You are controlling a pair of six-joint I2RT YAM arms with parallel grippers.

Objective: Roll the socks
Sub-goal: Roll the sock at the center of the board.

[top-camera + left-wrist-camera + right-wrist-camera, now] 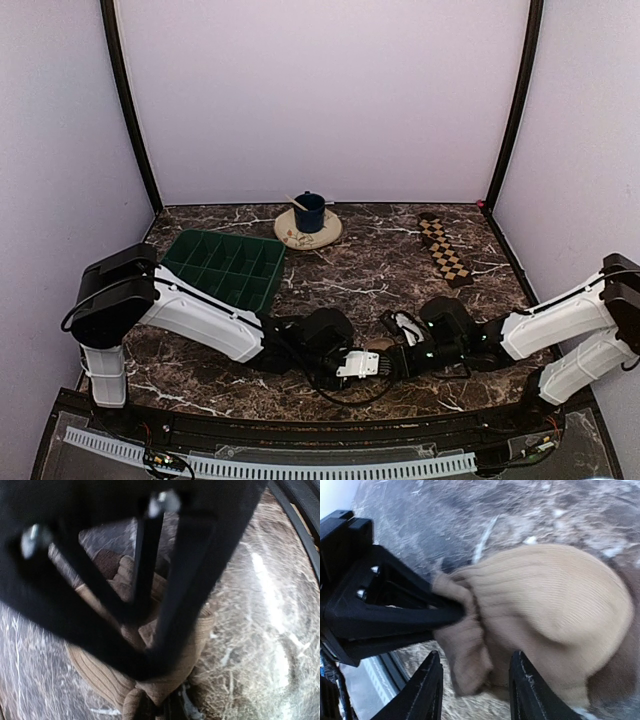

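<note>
So, left gripper (455,614) is pinching the half-rolled tan sock (560,610), right gripper (476,670) gaping beside it; checkered sock (443,250) beyond is lying flat.

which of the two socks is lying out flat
The brown-and-cream checkered sock, a straight strip at the far right of the table. The plain tan sock is bunched into a bundle, pinched by the left gripper.

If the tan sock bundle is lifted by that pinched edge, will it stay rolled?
Probably not: the tan sock is soft ribbed knit, pinched by the left gripper at one fold, with a loose flap sagging. Pushed, it would likely bunch rather than roll.
</note>
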